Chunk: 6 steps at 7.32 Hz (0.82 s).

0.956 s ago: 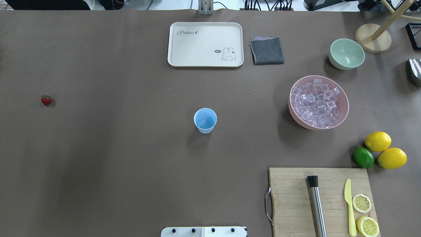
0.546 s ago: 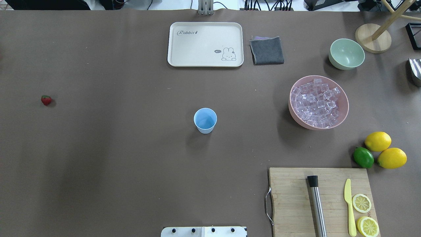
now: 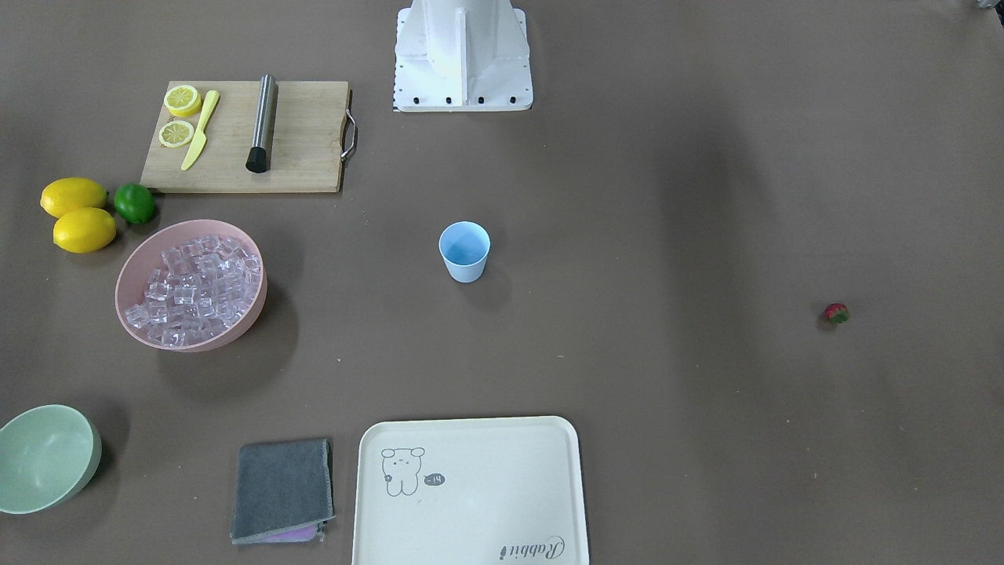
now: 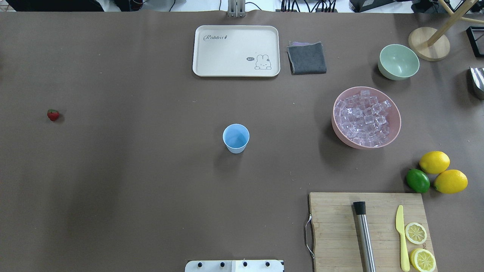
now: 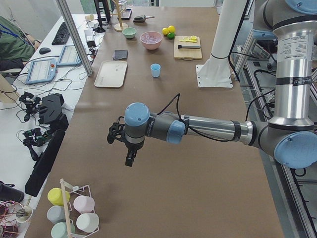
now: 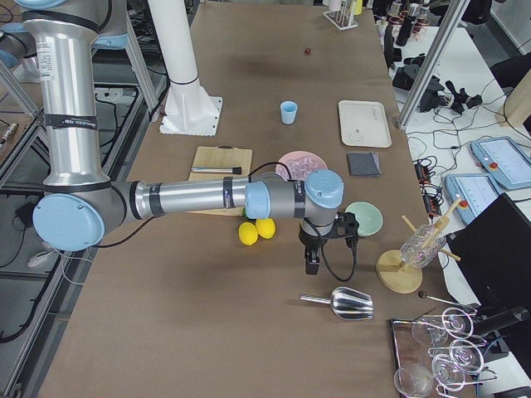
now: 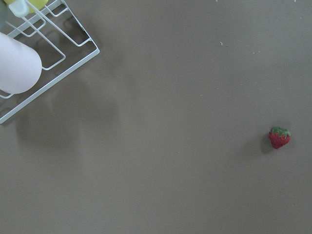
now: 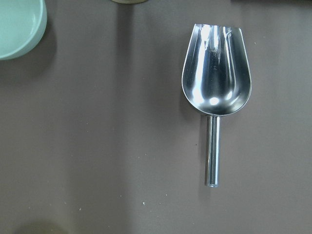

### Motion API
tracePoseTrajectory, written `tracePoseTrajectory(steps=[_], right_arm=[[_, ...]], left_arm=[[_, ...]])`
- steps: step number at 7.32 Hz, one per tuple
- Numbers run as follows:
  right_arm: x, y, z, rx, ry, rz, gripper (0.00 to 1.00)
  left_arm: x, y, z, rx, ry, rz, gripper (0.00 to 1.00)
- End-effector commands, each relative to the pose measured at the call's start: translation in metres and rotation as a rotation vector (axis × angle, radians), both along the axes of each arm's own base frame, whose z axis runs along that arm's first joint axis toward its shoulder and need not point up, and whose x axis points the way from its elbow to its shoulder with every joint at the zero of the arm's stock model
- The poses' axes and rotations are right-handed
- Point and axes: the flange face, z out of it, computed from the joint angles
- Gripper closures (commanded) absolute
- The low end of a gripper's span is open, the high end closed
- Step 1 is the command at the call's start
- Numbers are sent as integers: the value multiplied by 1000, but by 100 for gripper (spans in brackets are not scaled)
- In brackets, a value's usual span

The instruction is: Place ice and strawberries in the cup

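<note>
The light-blue cup [image 4: 236, 138] stands upright and empty at the table's middle; it also shows in the front view [image 3: 464, 251]. The ice [image 4: 363, 119] fills a pink bowl [image 4: 340, 136] to the cup's right. The strawberry [image 4: 53, 115] lies alone at the far left and shows in the left wrist view [image 7: 279, 137]. My left gripper [image 5: 130, 157] hangs over the table's left end, beyond the strawberry. My right gripper [image 6: 312, 262] hangs over the right end, above a metal scoop [image 8: 216, 85]. I cannot tell whether either gripper is open or shut.
A cutting board [image 4: 332, 226] with a muddler, knife and lemon halves lies at front right. Two lemons [image 4: 434, 162] and a lime [image 4: 418, 180] lie beside it. A green bowl [image 4: 398, 62], cloth [image 4: 307, 58] and tray [image 4: 227, 53] sit at the back. A cup rack [image 7: 29, 53] stands at far left.
</note>
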Motion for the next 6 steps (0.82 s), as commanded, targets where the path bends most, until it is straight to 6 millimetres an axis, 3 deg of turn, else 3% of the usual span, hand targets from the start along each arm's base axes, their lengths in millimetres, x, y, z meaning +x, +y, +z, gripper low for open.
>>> tracePoseTrajectory(steps=[1,6], right_arm=[[0,1,1,-2,2,1,0],[0,5,5,-10,1,1,0]], left_arm=[[0,0,0,0,-2,-1,2],[-1,-9,-10,19,-7,-4,2]])
